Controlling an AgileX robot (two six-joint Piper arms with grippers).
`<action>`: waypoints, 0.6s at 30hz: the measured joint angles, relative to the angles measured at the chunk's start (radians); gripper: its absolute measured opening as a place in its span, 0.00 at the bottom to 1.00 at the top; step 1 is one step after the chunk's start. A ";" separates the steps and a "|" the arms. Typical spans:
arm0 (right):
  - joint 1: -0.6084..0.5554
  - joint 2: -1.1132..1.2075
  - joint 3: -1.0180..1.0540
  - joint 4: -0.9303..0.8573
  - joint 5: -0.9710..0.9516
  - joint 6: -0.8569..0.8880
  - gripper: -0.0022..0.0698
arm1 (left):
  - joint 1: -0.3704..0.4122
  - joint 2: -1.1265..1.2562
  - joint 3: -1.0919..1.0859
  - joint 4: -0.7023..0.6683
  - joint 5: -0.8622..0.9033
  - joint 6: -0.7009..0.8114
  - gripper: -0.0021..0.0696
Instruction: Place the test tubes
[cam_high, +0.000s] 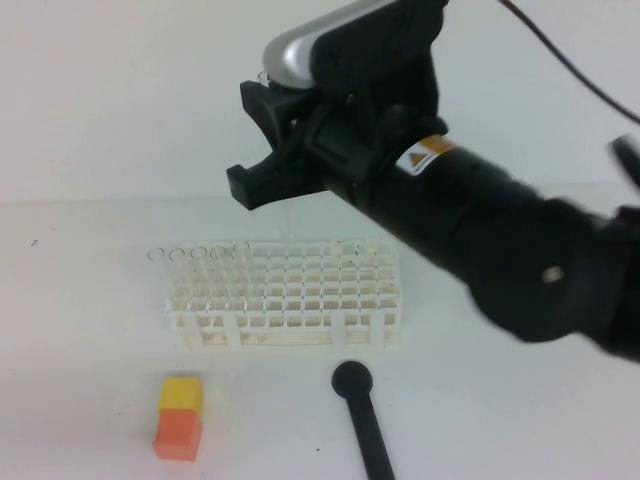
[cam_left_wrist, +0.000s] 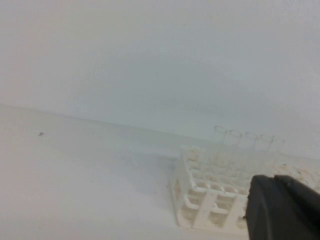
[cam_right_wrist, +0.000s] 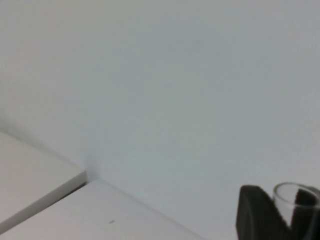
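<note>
Right claw (cam_high: 250, 140) hangs at the rack's (cam_high: 290, 295) 12 o'clock, clamped on a tube (cam_right_wrist: 289, 192). Left claw (cam_left_wrist: 282, 207) sits near the rack; its opening cannot be told.

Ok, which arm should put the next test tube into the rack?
Right. The right gripper is raised over the white rack, its jaws around a test tube. The left gripper sits low near the rack, with no tube in view.

text: none legible | sign: orange-and-white warning-triangle label (cam_high: 428, 153) | on: right arm (cam_high: 500, 230)
</note>
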 joint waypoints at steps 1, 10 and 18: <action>0.008 0.025 0.000 -0.005 -0.062 0.002 0.21 | 0.024 0.000 0.000 0.000 0.000 0.000 0.03; 0.048 0.202 0.000 -0.069 -0.333 0.035 0.21 | 0.074 0.000 0.000 0.002 0.006 0.000 0.03; 0.071 0.291 0.000 -0.093 -0.418 0.041 0.21 | 0.074 0.000 0.014 -0.008 0.005 0.000 0.03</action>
